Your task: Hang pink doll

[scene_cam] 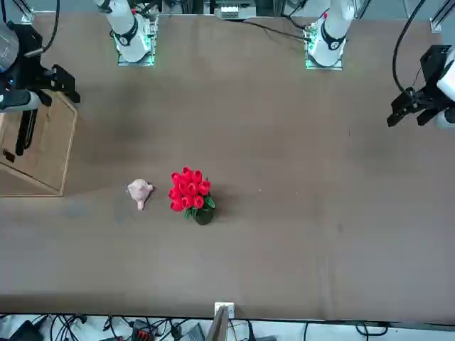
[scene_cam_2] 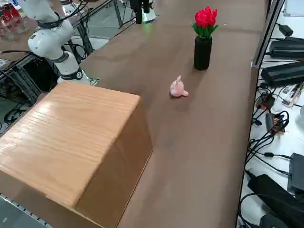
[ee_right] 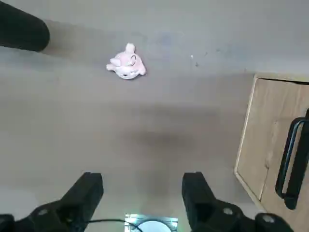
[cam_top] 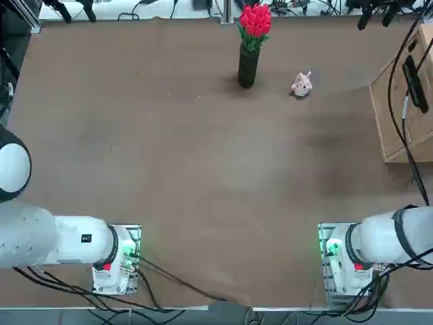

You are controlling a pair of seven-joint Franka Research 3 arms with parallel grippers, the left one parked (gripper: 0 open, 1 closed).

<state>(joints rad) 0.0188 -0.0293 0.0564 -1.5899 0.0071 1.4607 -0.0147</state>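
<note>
Fingers spread wide and empty on my right gripper (ee_right: 143,186), pink doll (cam_top: 302,85) lying on the table (cam_top: 203,169) between the tulip vase (cam_top: 248,66) and the wooden cabinet (cam_top: 396,112).
My worry is the reach: swing wide and I could clip the vase or the cabinet's handle (ee_right: 292,164); pinch off-centre and that small, rounded body could squirt out. I can't make out any hook or hanging loop, and the overhead view cuts my gripper off.
</note>
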